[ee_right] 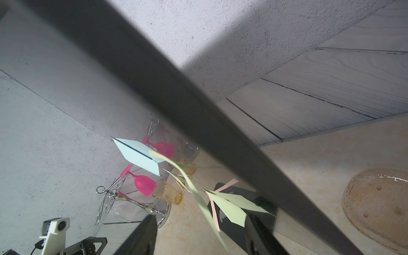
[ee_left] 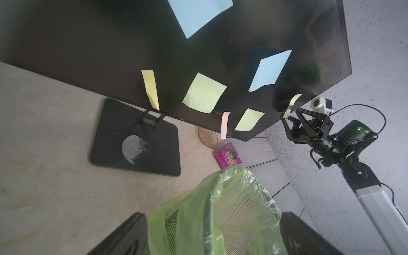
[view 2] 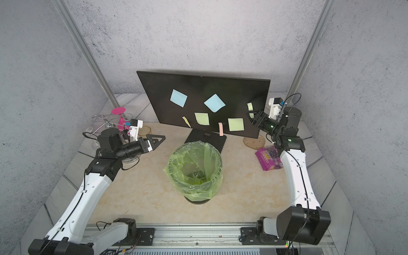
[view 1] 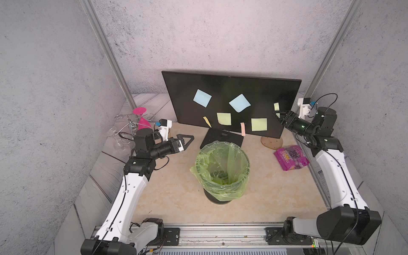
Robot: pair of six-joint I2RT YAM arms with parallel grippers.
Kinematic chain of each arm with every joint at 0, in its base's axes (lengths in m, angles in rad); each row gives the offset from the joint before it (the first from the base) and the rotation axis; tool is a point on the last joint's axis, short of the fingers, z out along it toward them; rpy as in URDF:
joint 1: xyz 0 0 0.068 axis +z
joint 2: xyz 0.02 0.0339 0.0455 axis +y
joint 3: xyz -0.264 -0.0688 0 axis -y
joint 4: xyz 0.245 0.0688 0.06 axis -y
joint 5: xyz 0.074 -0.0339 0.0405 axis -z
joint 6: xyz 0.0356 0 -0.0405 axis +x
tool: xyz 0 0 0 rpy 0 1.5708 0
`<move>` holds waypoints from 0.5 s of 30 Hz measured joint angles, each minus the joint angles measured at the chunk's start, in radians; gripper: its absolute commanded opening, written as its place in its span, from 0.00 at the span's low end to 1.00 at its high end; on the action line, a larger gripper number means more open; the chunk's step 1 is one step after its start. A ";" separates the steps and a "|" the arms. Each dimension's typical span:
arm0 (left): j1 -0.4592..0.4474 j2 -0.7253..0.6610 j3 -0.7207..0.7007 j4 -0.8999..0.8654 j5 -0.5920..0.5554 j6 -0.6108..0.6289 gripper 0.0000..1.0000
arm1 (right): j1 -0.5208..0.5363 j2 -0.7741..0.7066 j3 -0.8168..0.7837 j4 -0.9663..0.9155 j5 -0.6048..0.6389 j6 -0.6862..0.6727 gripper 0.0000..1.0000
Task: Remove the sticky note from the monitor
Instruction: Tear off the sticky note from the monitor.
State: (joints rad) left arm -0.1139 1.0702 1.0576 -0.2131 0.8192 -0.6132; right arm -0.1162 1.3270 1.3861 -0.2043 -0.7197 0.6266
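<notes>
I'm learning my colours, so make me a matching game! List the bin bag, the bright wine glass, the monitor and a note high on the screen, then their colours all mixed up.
Things:
1. bin bag
2. bright wine glass
3. monitor
4. note high on the screen

Colours:
A. black
B. blue
C. green
D. pink

Pairs: 1-C, 2-D, 3-A, 4-B

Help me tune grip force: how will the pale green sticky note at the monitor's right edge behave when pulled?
Probably floppy: the pale green sticky note curls away from the monitor. Likely very light thin paper, so it should peel easily yet might crumple or tear in the right gripper.
</notes>
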 measured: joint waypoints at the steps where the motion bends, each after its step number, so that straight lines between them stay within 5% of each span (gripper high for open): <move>1: 0.000 0.001 0.001 0.001 0.000 0.000 1.00 | 0.000 0.000 0.000 0.007 -0.006 0.002 0.59; 15: 0.000 0.012 0.013 -0.005 0.000 0.006 1.00 | 0.000 0.000 0.000 0.043 -0.044 -0.003 0.21</move>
State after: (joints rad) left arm -0.1143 1.0821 1.0710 -0.2176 0.8192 -0.6071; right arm -0.1162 1.3270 1.3861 -0.1608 -0.7635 0.6235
